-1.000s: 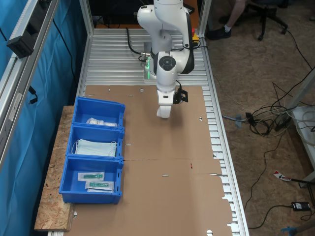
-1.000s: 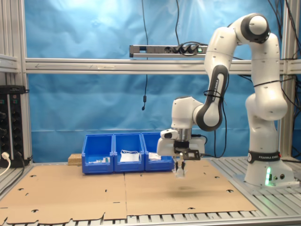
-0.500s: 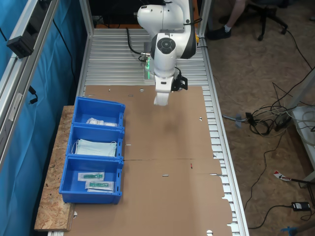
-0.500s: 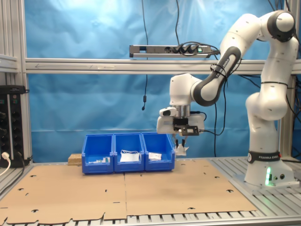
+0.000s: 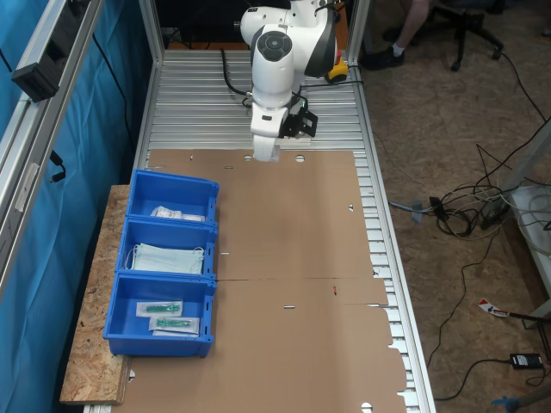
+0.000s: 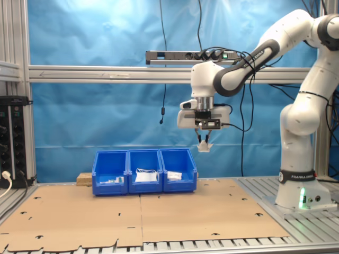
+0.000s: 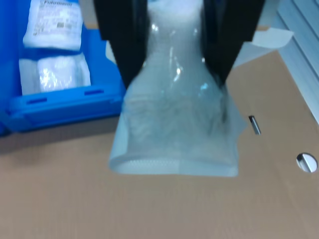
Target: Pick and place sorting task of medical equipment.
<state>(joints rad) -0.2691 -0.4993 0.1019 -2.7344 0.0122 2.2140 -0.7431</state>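
White plastic packet (image 7: 174, 129) pinched between the jaws.

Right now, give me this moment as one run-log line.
claw: shut on white packet | packet: hanging, lifted above cardboard | bins: three blue, off to the side | phase: carrying

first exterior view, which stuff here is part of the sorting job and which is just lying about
Part of the job:
- white packet pinched in the gripper
- three blue bins, holding white packets, face masks and green-item packets
- cardboard sheet

Lying about:
- floor cables
- office chair
- a person's foot
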